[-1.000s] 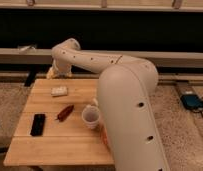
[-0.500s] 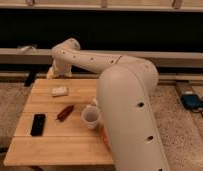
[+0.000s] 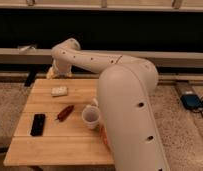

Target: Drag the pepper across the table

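The dark red pepper (image 3: 64, 113) lies slantwise on the light wooden table (image 3: 55, 147), near its middle. My white arm sweeps from the right foreground over the table's right side. Its gripper (image 3: 53, 73) hangs at the table's far left edge, well behind the pepper and apart from it. Nothing shows in the gripper.
A flat black phone (image 3: 37, 124) lies left of the pepper. A white cup (image 3: 91, 116) stands just right of it. A small pale block (image 3: 59, 91) lies behind it. An orange-red bowl's edge (image 3: 103, 138) peeks out by my arm. A blue object (image 3: 191, 101) lies on the floor at right.
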